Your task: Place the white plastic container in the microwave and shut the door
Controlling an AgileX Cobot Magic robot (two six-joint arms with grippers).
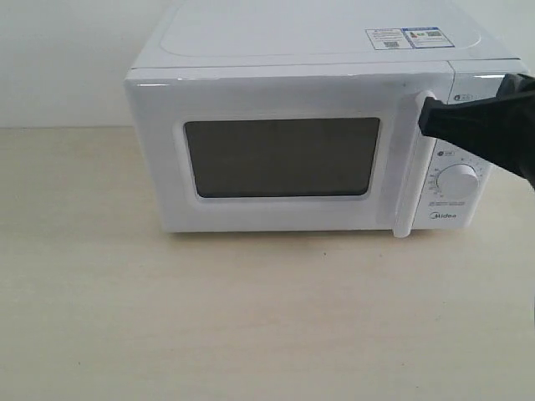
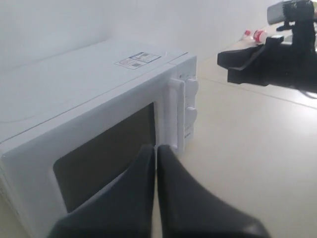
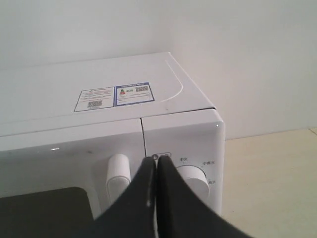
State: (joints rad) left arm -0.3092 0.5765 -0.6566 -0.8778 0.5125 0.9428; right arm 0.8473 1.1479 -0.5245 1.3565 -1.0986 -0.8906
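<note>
Exterior view shows us the right gripper, fingers pressed together and empty, near the bar handle of the Midea microwave's closed door, placed, we judge, for pushing it. The left gripper is likewise pinched and idle. The white plastic container is unseen.

Right tool seemingly hides 1 dial
</note>
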